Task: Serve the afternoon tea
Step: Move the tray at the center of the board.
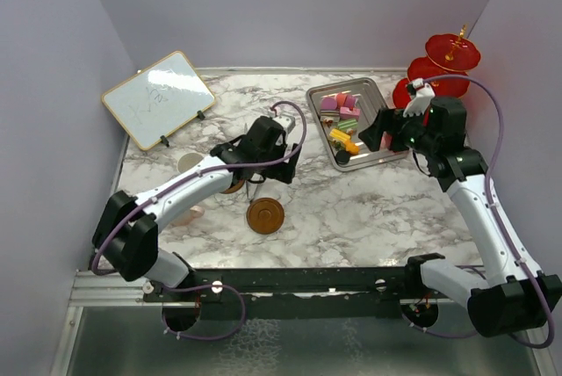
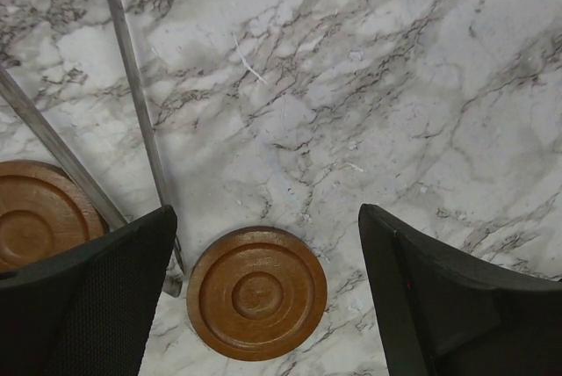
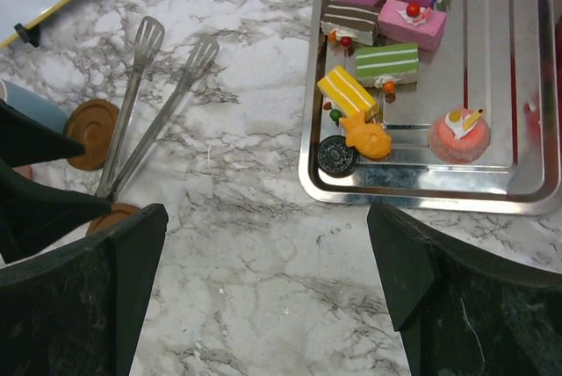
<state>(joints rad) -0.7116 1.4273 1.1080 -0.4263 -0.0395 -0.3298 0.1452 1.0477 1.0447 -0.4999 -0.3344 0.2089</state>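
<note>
A brown saucer (image 1: 265, 215) lies on the marble, and in the left wrist view (image 2: 256, 292) it sits below and between my fingers. My left gripper (image 1: 261, 176) (image 2: 266, 213) is open and empty above it. A second saucer (image 2: 35, 213) lies to its left, half under the arm (image 1: 233, 186). Cake pieces (image 3: 386, 61) in pink, purple, yellow, green and black fill the steel tray (image 1: 379, 155). My right gripper (image 1: 378, 134) (image 3: 266, 211) is open and empty over bare marble, just off the tray's near-left corner. The red three-tier stand (image 1: 443, 64) is at the back right. A blue cup (image 1: 189, 162) and a pink cup (image 1: 191, 214) sit by the left arm.
Metal tongs (image 3: 145, 104) lie on the marble between the saucers and the tray (image 3: 395, 196), and also show in the left wrist view (image 2: 132, 86). A wood-framed whiteboard (image 1: 158, 97) stands at the back left. Walls close in the table on the left, back and right.
</note>
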